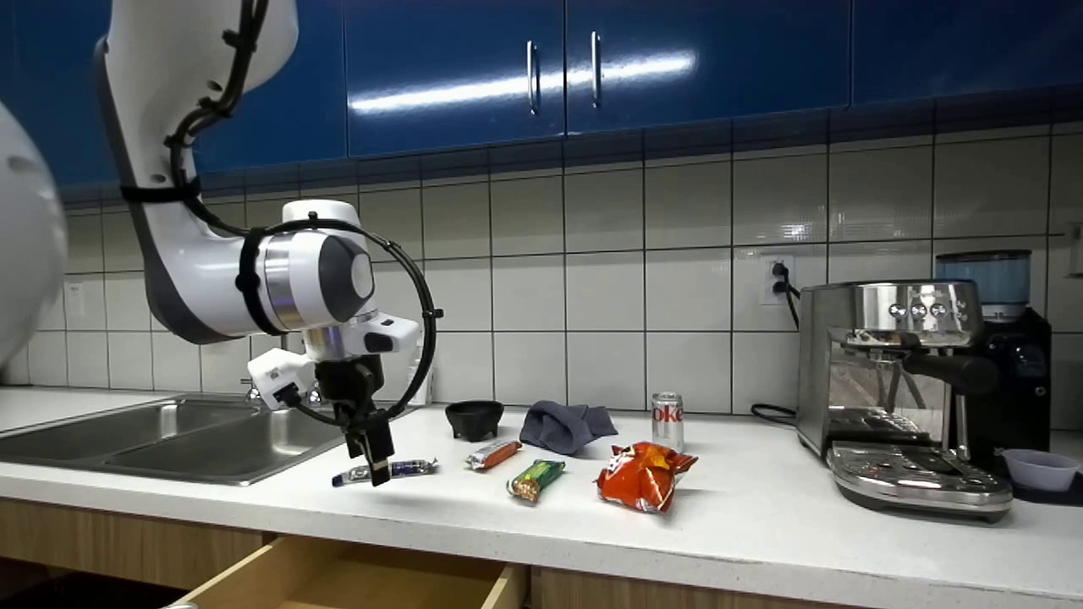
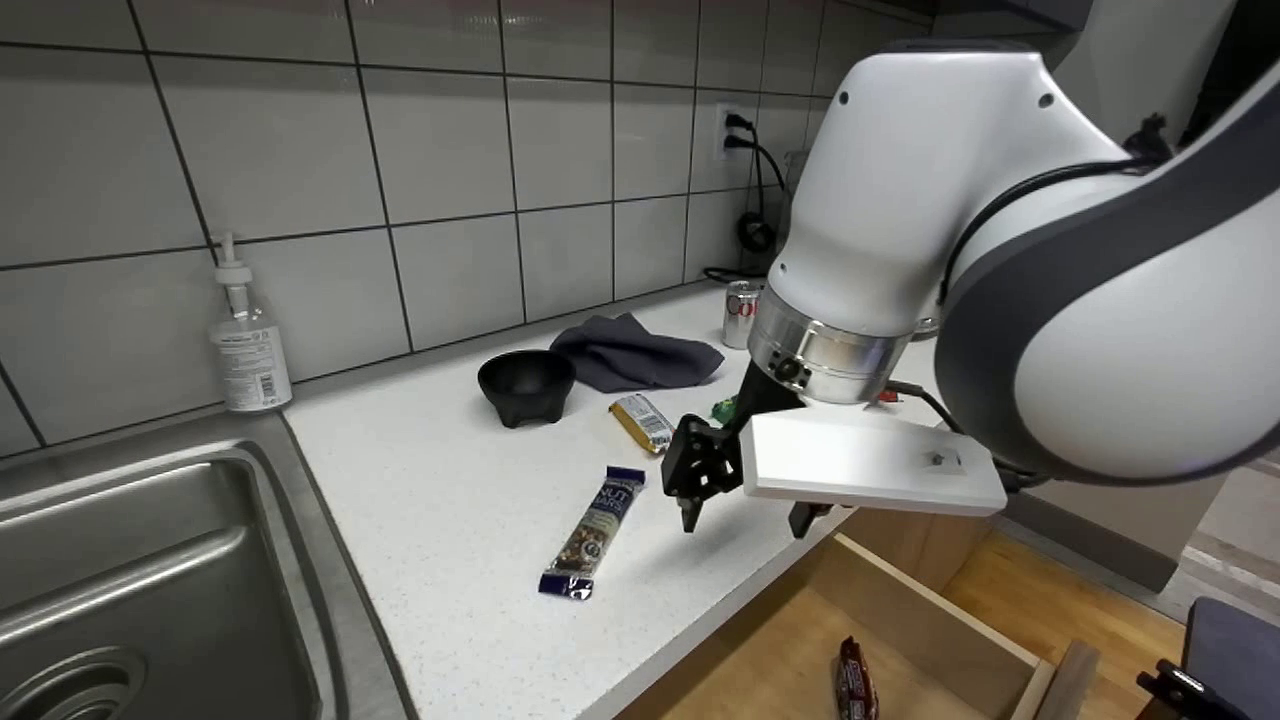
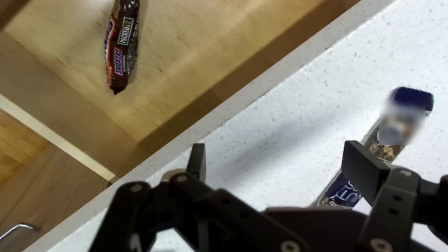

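We have the gripper [image 2: 747,517] hanging above the countertop [image 2: 450,520] near its front edge, its jaws spread wide with nothing between them. The nut bar [image 2: 593,535] lies flat on the countertop close to the sink [image 2: 205,540] — to one side of the gap, not under it; in the wrist view a finger [image 3: 362,168] hides part of it. For a sound grip, we would first shift away from the open drawer [image 3: 182,52], where the Snickers bar [image 3: 121,45] lies, until the nut bar sits midway. Because it runs slantwise to the closing line, we would turn the wrist slightly, then lower straight down and close gently — the wrapper looks likely to crumple or slide under an uneven pinch.
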Available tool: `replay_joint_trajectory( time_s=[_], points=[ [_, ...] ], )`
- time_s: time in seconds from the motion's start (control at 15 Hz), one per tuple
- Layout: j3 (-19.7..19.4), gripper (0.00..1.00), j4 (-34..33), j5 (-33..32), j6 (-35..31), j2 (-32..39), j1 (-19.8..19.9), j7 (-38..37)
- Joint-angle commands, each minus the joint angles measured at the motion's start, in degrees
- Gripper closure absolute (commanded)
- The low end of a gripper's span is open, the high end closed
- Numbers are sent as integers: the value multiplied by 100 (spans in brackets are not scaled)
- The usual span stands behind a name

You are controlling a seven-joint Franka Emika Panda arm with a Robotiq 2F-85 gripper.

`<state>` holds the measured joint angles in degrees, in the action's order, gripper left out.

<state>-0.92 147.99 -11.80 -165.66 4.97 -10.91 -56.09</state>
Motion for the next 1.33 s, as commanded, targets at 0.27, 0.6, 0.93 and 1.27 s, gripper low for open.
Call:
replay_joint_trajectory(
  time_s=[0.27, 0.6, 0.93, 1.27],
  points=[
    [252, 0, -1077, 762, 567, 666, 19, 421],
    [220, 0, -1837, 885, 1197, 1153, -58, 359],
    [230, 0, -2438, 872, 1784, 1424, -231, 245],
    [320, 0, -2976, 809, 2575, 1446, -559, 12]
  ],
)
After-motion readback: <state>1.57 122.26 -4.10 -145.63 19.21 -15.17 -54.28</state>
